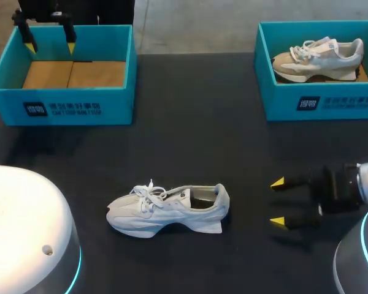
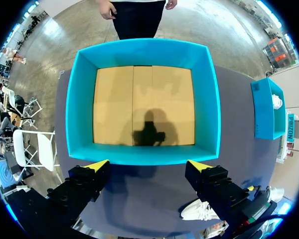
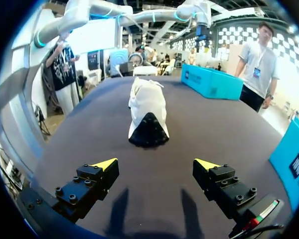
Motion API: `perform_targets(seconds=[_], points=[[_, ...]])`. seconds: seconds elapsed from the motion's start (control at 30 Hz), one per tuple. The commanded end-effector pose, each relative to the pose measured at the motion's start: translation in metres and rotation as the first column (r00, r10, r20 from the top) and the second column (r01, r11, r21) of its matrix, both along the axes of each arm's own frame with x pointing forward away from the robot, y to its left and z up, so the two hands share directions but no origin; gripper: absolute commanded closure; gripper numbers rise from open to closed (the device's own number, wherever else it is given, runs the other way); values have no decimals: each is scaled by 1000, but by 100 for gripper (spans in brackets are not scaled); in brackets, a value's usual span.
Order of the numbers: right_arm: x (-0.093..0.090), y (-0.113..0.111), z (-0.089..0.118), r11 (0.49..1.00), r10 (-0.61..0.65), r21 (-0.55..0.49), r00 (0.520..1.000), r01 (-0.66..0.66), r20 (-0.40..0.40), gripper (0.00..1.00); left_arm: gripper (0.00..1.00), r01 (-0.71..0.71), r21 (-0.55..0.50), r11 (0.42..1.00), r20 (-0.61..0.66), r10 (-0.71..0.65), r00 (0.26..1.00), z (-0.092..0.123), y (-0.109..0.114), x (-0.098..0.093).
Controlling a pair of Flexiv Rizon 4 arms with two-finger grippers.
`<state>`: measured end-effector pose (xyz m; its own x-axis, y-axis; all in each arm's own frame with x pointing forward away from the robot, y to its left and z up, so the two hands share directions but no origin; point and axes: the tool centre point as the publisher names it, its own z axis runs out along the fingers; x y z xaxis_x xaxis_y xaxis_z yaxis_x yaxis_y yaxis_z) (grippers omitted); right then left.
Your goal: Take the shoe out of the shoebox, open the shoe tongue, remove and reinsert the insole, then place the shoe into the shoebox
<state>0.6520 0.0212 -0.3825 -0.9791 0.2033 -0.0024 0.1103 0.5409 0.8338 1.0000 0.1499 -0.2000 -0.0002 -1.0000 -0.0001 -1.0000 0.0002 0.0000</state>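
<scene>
Our left gripper [image 1: 49,46] hangs wide over the left box [image 1: 67,105], cardboard-floored; our right gripper [image 1: 278,201] gapes wide; the right box [image 1: 331,103] holds a shoe [image 1: 316,58].

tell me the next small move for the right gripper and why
Probably ease the open right gripper forward toward the heel of the white lace-up sneaker on the dark table: it points at that heel across a gap, while the left gripper hovers over the empty teal shoebox.
</scene>
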Motion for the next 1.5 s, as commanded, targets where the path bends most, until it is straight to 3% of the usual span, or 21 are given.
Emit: perform_targets(seconds=[0.03, 0.2, 0.57, 1.17, 1.5], points=[[8, -6, -19, 998, 18, 60, 1000, -17, -13, 0, 0, 0, 0, 1000, 0, 0, 1000, 0, 0, 0], [9, -7, -22, 993, 26, 116, 1000, -26, 4, 0, 0, 0, 0, 1000, 0, 0, 1000, 0, 0, 0], [7, 9, -23, 990, 39, 132, 999, -41, 22, 0, 0, 0, 0, 1000, 0, 0, 1000, 0, 0, 0], [-3, 85, -22, 984, 19, 179, 1000, -22, 14, 0, 0, 0, 0, 1000, 0, 0, 1000, 0, 0, 0], [1, 110, -24, 979, 12, 202, 1000, -12, 1, 0, 0, 0, 0, 1000, 0, 0, 1000, 0, 0, 0]])
